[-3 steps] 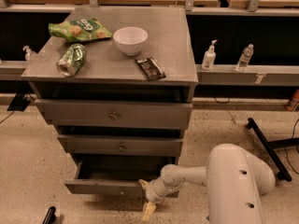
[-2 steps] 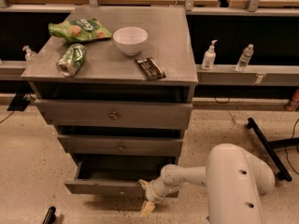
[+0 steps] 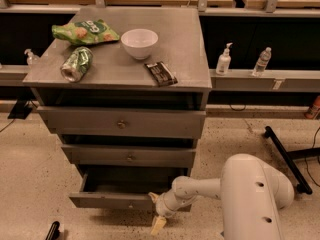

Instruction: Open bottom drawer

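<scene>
three grey wooden drawers are stacked in the grey wooden cabinet [image 3: 185,49] at the centre of the frame. the bottom drawer [image 3: 107,200], with a plain front and a small round knob, stands partly pulled out at the lower centre, its grey inside showing. the white robot arm [image 3: 250,194] reaches in from the lower right. its gripper [image 3: 156,211] is at the right part of this drawer front, its two pale fingers spread apart, gripping nothing. a white round bowl [image 3: 139,42] and a green chip bag [image 3: 85,32] sit on top.
</scene>
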Robot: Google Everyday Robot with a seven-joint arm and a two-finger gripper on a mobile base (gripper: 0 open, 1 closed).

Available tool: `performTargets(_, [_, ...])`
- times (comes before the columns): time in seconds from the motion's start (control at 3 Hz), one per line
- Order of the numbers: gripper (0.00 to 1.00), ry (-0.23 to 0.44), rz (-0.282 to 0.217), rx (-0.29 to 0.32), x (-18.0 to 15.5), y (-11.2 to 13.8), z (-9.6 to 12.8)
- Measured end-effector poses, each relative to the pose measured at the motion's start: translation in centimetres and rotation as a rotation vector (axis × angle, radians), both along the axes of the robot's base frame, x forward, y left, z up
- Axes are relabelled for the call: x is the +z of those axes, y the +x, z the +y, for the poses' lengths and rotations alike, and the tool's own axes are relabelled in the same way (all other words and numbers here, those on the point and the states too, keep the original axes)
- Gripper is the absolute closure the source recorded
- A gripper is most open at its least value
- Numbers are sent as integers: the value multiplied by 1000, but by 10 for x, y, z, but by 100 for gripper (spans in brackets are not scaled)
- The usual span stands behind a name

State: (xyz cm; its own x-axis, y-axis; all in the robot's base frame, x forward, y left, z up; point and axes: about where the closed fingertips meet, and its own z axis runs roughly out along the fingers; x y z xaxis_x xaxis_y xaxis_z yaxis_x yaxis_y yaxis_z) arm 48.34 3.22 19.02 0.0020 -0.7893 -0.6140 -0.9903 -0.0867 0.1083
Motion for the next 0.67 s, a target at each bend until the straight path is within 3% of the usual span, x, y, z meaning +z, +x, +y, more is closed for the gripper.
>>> performTargets(0.33, [1,0,0,0,0,0,0])
performTargets(0.67, [0,0,-1,0,0,0,0])
